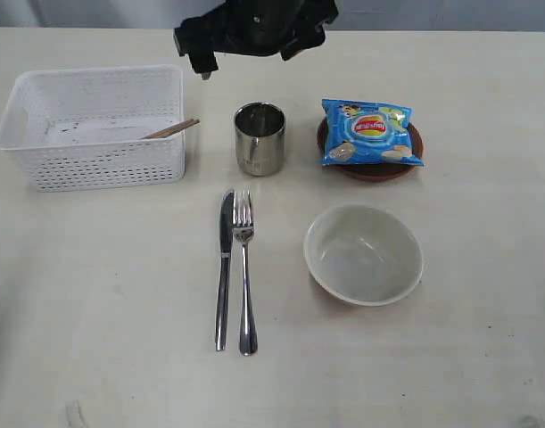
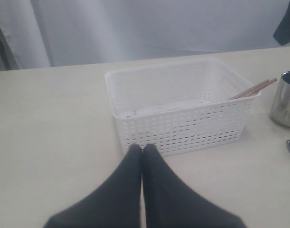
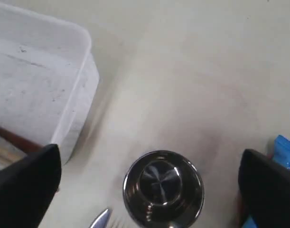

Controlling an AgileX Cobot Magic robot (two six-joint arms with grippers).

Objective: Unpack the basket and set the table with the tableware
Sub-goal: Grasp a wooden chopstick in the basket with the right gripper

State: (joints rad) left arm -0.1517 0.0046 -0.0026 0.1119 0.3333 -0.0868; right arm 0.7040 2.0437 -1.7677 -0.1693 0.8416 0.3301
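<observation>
The white basket [image 1: 94, 73] stands at the back left of the table [image 1: 94, 294], with wooden chopsticks [image 1: 171, 129] leaning over its right rim. The steel cup [image 1: 260, 138] stands upright beside it. In front of the cup lie the knife [image 1: 224, 267] and fork [image 1: 245, 267], side by side. The cream bowl [image 1: 363, 254] sits at the right. Behind it is the brown plate [image 1: 372, 171]. My right gripper [image 1: 250, 49] hangs open high above the cup [image 3: 163, 187], its fingers [image 3: 26, 185] wide apart and clear of it. My left gripper [image 2: 143, 148] is shut and empty, short of the basket [image 2: 182, 128].
A blue chip bag [image 1: 370, 134] lies on the brown plate. In the right wrist view a red-brown strip [image 3: 16, 137] shows low inside the basket [image 3: 83, 61]; I cannot tell what it is. Curtain hangs behind the table's far edge.
</observation>
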